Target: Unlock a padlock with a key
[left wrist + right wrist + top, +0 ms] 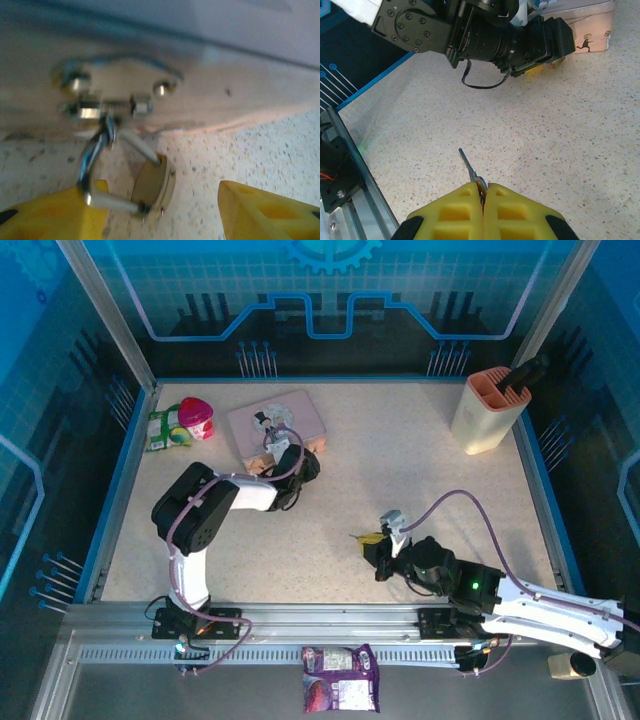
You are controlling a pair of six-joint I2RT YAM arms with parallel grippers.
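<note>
Right gripper (482,189) clamps the key (469,167); left wrist shows us the padlock (153,184) between parted jaws of left gripper (161,194) — speckled table (420,480), blue walls (200,290).

The top external camera looks steeply down from above and behind the arm bases and takes in the whole table (400,470). The left wrist camera sits low and very close, facing the padlock (154,186) under a metal hasp (115,102). The right wrist camera looks low across the tabletop past its key (470,170), toward the left arm (470,30) and the pink tin (592,30) along the frame's top. The overhead view also shows that arm and tin.
</note>
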